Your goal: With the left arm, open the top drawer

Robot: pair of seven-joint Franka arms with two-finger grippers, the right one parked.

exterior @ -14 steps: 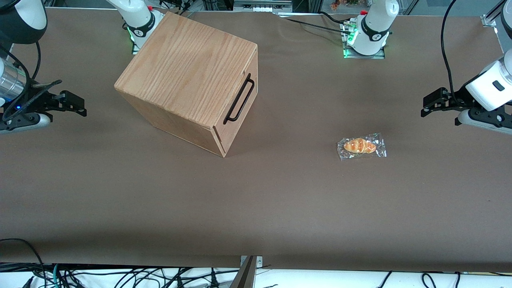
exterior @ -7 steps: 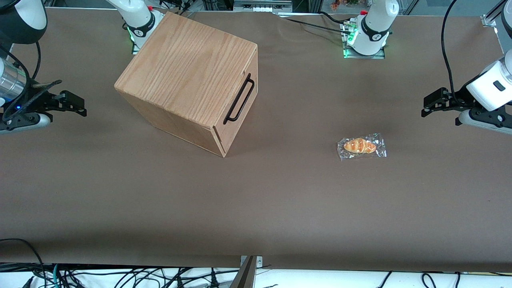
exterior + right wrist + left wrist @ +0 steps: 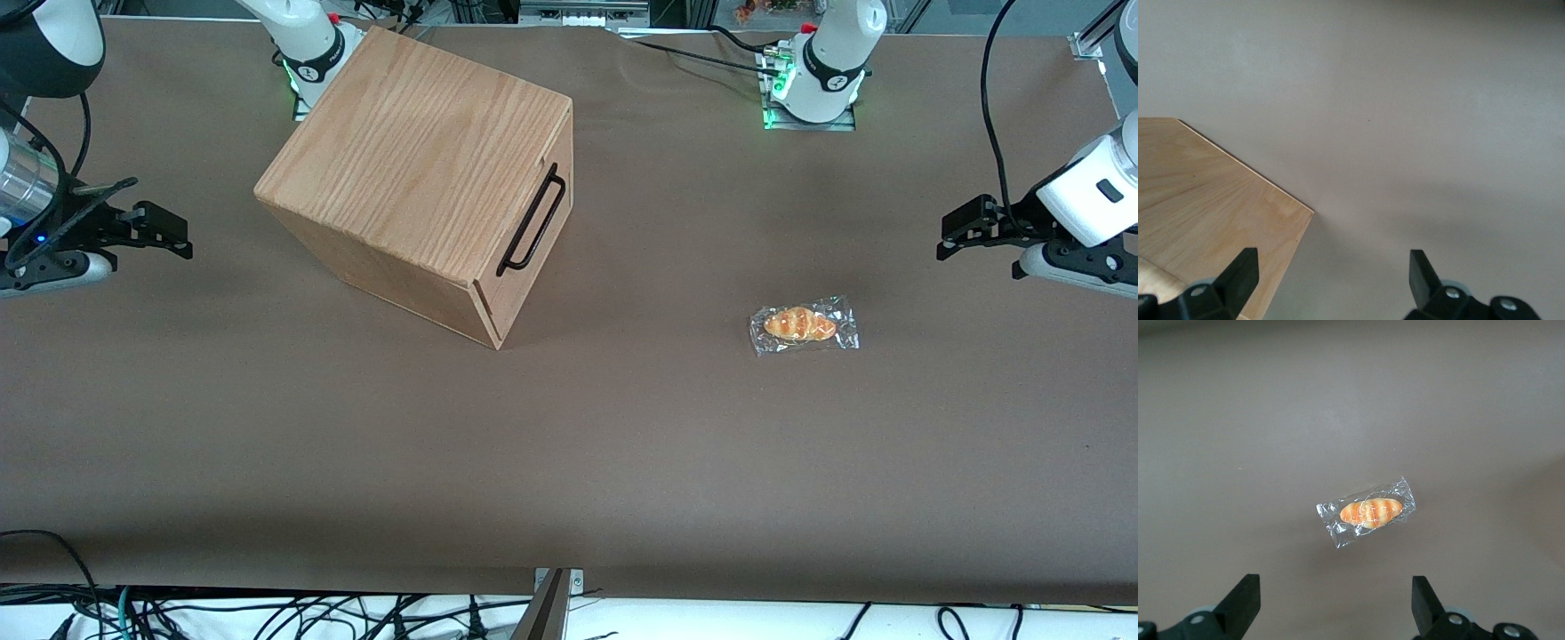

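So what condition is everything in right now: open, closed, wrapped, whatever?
top drawer: shut, flush with the cabinet front.
gripper: open, empty, hanging above the table at the working arm's end.
bread roll: sealed in clear wrap, lying flat on the table.

The left arm (image 3: 1089, 209) runs off the picture's edge, and the pincer (image 3: 1333, 603) shows nearly whole.
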